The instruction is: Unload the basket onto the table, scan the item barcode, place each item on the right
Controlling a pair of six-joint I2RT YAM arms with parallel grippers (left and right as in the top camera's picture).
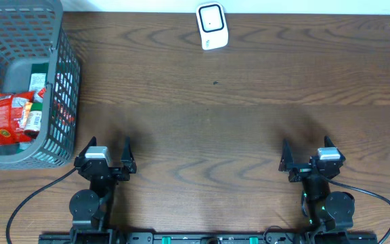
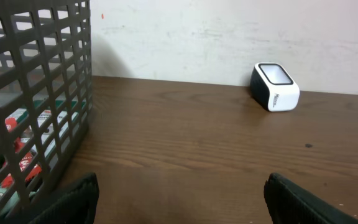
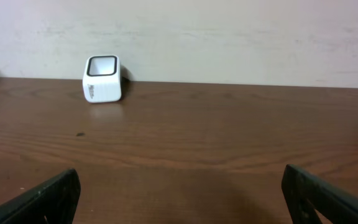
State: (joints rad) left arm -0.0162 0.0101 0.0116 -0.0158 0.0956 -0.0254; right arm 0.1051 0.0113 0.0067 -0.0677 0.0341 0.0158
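The left gripper (image 1: 109, 146) and right gripper (image 1: 306, 148) sit at the near edge of the tabletop (image 1: 215, 135), jaws spread and empty, seemingly ready to start. The packets (image 1: 15, 118) to scan lie in a basket (image 1: 66, 88) at left, likely within the left arm's reach. The scanner (image 1: 212, 26) stands far centre, its window facing up to read barcodes.

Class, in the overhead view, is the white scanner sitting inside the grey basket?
No: the white scanner stands on the table near its far edge, apart from the grey basket at the left.
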